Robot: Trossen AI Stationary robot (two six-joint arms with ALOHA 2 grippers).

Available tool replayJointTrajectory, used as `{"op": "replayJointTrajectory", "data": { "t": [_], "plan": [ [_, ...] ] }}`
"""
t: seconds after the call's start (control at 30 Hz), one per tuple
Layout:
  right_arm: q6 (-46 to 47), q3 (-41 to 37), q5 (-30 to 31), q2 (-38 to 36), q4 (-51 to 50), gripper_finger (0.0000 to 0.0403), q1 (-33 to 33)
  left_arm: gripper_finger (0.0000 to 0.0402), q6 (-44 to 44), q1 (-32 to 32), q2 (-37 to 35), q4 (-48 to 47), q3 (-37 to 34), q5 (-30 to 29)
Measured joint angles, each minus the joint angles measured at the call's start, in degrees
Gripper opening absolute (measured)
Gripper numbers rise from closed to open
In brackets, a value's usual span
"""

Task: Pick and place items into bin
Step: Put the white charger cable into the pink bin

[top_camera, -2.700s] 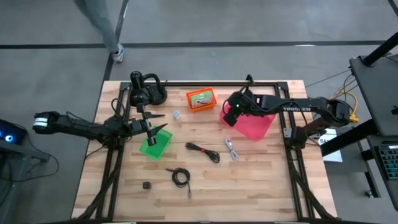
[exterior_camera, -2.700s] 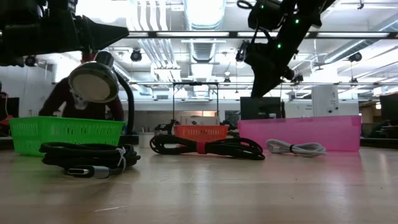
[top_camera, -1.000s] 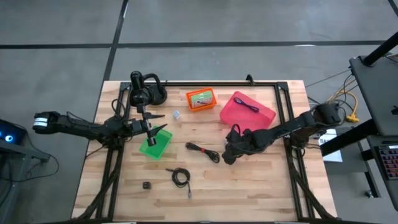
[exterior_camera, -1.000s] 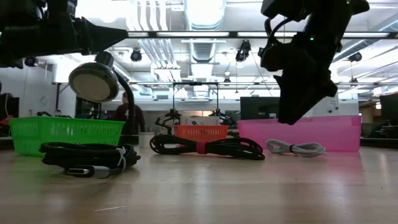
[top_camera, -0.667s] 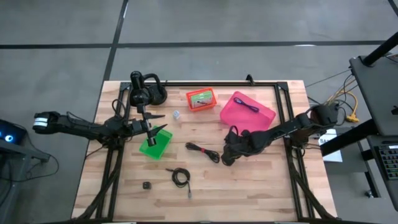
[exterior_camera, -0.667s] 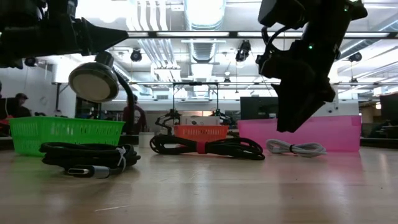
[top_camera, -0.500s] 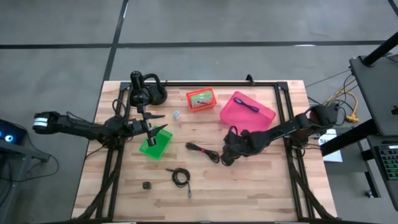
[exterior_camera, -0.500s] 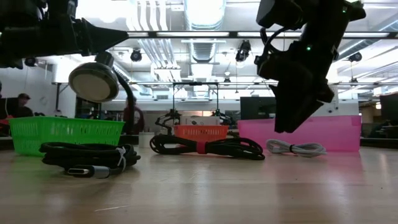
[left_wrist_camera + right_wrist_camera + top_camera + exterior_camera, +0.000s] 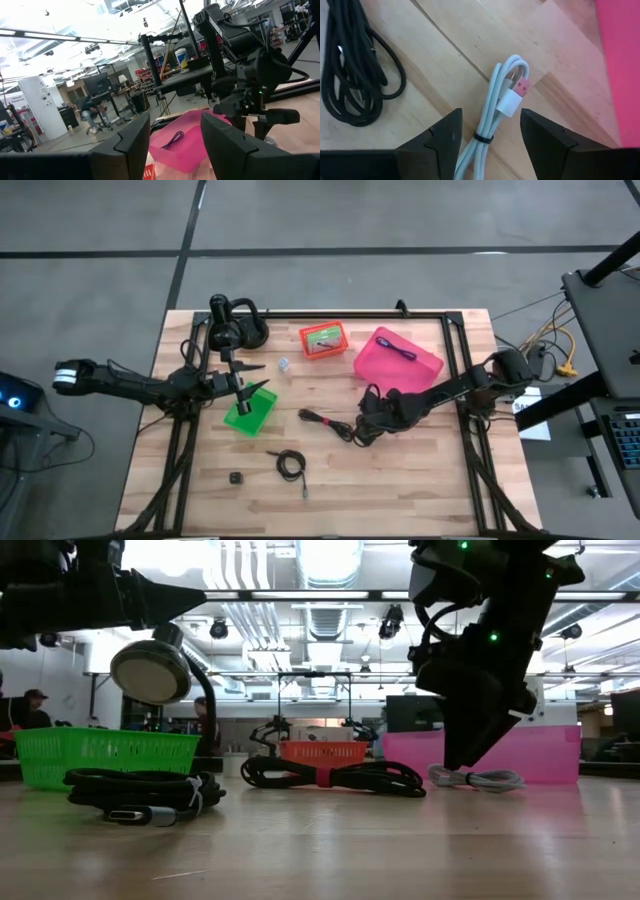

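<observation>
One bundled pale-grey cable with a pink plug [image 9: 501,107] lies on the wooden table [image 9: 420,480], just below the pink plastic bin [image 9: 398,364], and we see it framed between the parted fingers of the right gripper [image 9: 490,137], which hangs right over it without touching. Close beside it on the table lies a long coiled black cable [image 9: 354,65]; it does not block the gripper's way. A purple cable [image 9: 401,349] already rests inside the pink bin. Farther off we find a small orange tray [image 9: 324,339], a green mesh basket [image 9: 250,411], a second coiled black cable [image 9: 291,466], a tiny black block [image 9: 236,478], a tiny white piece [image 9: 283,364] and a black desk lamp [image 9: 228,327]. Over the green basket the left gripper [image 9: 254,378] waits, fingers apart and empty.

Compared with a second ago, we see the right gripper lower and nearer the pale cable, and its fingers wider; the left arm has not moved.
</observation>
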Motion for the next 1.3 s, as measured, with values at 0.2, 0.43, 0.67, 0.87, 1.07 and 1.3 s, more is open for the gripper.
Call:
{"op": "replayJointTrajectory", "data": {
  "t": [0.2,0.43,0.67,0.87,1.07,1.3],
  "plan": [
    [0.02,-0.45,0.37,1.31,-0.07,0.0187,0.01,0.0162,0.00,0.00,0.00,0.02,-0.07,0.00],
    [0.02,-0.29,0.58,3.89,0.55,0.0187,0.06,0.0162,0.00,0.00,0.01,0.00,-0.07,0.00],
    [0.02,-0.21,0.31,4.29,0.52,0.0187,0.06,0.0162,0.00,-0.02,0.00,0.00,-0.07,0.00],
    [0.08,-0.30,-0.09,4.07,0.55,0.0183,0.03,0.0162,-0.02,0.00,0.00,0.00,-0.07,0.00],
    [0.24,-0.30,-0.51,4.07,0.85,0.0142,0.06,0.0162,-0.01,0.00,0.01,0.00,-0.07,0.00],
    [0.23,-0.32,-2.05,4.07,0.76,0.0061,0.06,0.0162,-0.02,0.00,0.02,-0.02,-0.07,0.01]
  ]
}}
